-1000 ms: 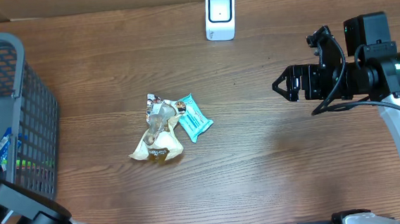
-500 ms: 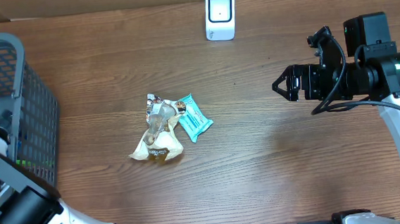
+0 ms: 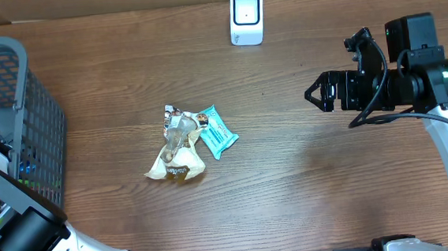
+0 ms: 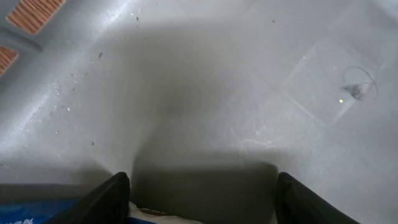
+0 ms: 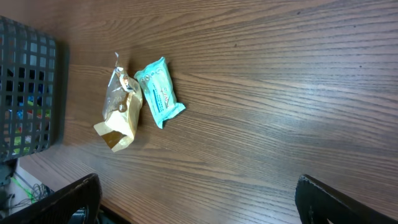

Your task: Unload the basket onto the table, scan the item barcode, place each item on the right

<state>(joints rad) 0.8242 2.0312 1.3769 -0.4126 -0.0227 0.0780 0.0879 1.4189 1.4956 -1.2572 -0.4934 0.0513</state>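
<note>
The left gripper is down in the basket, fingers partly apart. A blue packet lies by the left finger, possibly ungripped. The scanner sits well ahead-right. The right gripper gapes empty.

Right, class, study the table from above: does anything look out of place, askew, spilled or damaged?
Only mildly. The gold packet mid-table is crumpled and lies skewed, touching the teal packet beside it, also at an angle. Nothing looks spilled, and the white scanner stands square at the far edge.
</note>
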